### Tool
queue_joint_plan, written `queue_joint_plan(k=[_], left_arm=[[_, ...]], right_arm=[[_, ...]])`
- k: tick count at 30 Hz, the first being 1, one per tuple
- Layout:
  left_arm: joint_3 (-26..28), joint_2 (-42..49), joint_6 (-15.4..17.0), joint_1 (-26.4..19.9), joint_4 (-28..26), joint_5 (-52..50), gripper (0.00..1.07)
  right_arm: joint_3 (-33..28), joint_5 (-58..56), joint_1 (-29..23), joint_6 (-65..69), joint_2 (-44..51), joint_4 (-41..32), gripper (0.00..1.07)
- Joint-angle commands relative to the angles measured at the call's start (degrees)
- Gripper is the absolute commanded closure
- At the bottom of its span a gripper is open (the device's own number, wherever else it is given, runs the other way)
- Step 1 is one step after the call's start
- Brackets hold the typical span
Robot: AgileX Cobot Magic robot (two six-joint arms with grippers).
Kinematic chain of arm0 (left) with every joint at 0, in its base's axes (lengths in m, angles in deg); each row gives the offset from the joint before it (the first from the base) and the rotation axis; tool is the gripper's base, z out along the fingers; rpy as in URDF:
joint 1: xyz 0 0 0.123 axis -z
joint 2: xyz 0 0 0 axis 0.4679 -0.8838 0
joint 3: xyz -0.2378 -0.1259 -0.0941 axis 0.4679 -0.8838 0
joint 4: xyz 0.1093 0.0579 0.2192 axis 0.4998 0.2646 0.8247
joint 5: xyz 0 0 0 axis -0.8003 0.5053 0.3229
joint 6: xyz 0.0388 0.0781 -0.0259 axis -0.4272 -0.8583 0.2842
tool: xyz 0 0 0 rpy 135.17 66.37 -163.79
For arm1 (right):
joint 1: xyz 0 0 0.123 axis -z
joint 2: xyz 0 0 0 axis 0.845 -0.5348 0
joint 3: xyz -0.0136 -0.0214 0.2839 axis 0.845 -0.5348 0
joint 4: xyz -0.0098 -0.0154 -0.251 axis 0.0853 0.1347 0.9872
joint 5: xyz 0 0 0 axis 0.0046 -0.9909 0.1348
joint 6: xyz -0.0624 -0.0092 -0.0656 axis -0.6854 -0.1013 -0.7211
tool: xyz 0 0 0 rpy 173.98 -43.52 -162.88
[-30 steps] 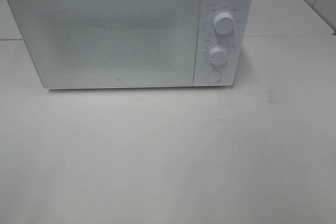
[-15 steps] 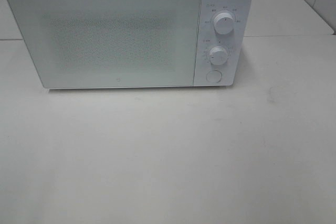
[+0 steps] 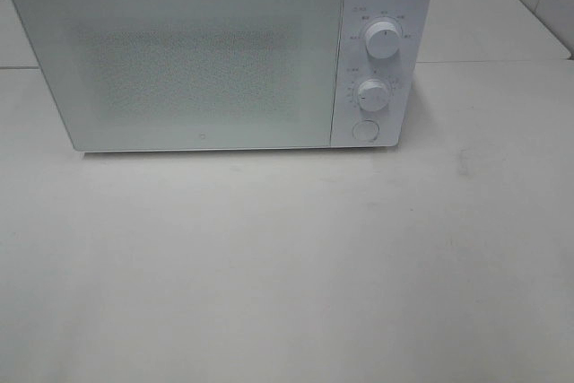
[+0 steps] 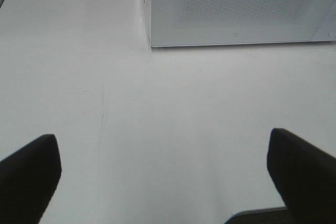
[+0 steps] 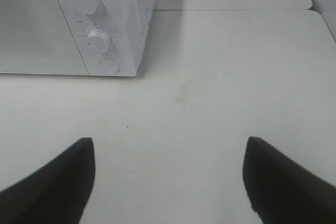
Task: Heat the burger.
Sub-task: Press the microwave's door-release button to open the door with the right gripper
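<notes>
Nothing moved; microwave (image 3: pixel 197 51) closed; left gripper (image 4: pixel 163 137), right gripper (image 5: pixel 169 141) spread.

A white microwave (image 3: pixel 197 60) (its door is shut) sits on the white table (image 3: pixel 287 266). A thin line (image 3: pixel 502 63) runs out beside the microwave.

Nothing visible has moved or changed.

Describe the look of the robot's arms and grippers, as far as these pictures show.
Little shows. The left gripper is two plain matt black fingers with blunt rounded tips, plus a dark sliver of its body between them. The right gripper looks alike: two black fingers widening toward the base. No cables, markings or arm links are visible.
</notes>
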State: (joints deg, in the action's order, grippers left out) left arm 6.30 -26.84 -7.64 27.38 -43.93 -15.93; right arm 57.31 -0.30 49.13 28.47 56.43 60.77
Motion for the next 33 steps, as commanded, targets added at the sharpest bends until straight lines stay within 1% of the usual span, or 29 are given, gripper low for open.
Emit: queue_joint_plan(k=[1, 5, 7, 9, 12, 19, 24, 25, 26, 28, 32, 33], left_arm=[[-0.2, 0.8, 0.3, -0.2, -0.5, -0.7, 0.06], [-0.2, 0.8, 0.3, -0.2, -0.5, -0.7, 0.06], [-0.2, 0.8, 0.3, -0.2, -0.5, -0.7, 0.06], [-0.2, 0.8, 0.3, -0.2, -0.5, -0.7, 0.06], [-0.2, 0.8, 0.3, -0.2, -0.5, -0.7, 0.06], [-0.2, 0.8, 0.3, -0.2, -0.5, -0.7, 0.06], [-0.2, 0.8, 0.3, -0.2, -0.5, -0.7, 0.06], [-0.2, 0.8, 0.3, -0.2, -0.5, -0.7, 0.06], [-0.2, 0.8, 0.3, -0.2, -0.5, -0.7, 0.06], [-0.2, 0.8, 0.3, -0.2, -0.5, -0.7, 0.06], [-0.2, 0.8, 0.3, -0.2, -0.5, -0.7, 0.06], [-0.2, 0.8, 0.3, -0.2, -0.5, -0.7, 0.06]], right_arm=[[0.5, 3.4, 0.1, -1.1, -2.6, 0.0, 0.32], [0.5, 5.7, 0.1, -1.1, -5.1, 0.0, 0.32], [0.5, 9.2, 0.1, -1.1, -8.6, 0.0, 0.32], [0.5, 10.0, 0.1, -1.1, -9.4, 0.0, 0.32], [0.5, 13.1, 0.1, -1.1, -13.3, 0.0, 0.32], [0.5, 18.2, 0.1, -1.1, -19.1, 0.0, 0.32], [0.5, 24.3, 0.1, -1.1, -25.2, 0.0, 0.32], [0.5, 24.3, 0.1, -1.1, -25.2, 0.0, 0.32], [0.5, 26.4, 0.1, -1.1, -27.4, 0.0, 0.32], [0.5, 27.3, 0.1, -1.1, -28.5, 0.0, 0.32], [0.5, 33.2, 0.1, -1.1, -33.8, 0.0, 0.32], [0.5, 33.2, 0.1, -1.1, -33.8, 0.0, 0.32]])
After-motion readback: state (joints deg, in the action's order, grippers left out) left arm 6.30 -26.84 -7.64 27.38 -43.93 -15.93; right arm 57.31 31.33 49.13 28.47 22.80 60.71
